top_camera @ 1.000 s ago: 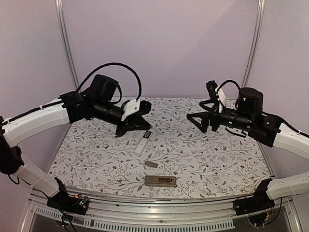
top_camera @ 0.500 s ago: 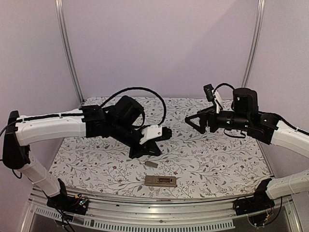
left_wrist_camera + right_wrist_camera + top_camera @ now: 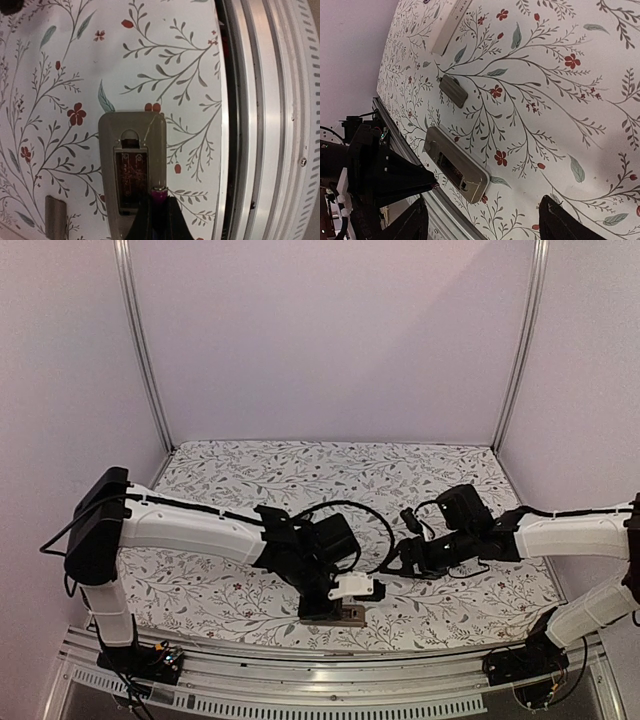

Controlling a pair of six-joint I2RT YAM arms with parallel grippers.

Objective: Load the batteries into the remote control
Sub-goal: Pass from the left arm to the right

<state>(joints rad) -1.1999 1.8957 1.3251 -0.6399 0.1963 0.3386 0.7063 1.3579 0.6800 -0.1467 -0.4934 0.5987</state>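
The left gripper (image 3: 159, 216) is clamped on a battery (image 3: 159, 192) at the open compartment of the remote (image 3: 131, 135), which lies at 6 o'clock on the counter (image 3: 190, 60). The right gripper (image 3: 484, 212), fingers apart and empty, hovers toward the remote's 2 o'clock.

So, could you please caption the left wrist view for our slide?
Left gripper holds a battery over the open remote, its cover lying beside it.

Top cam high behind, wide; L wrist cam close, R farther, both sharing remote (image 3: 131, 170).
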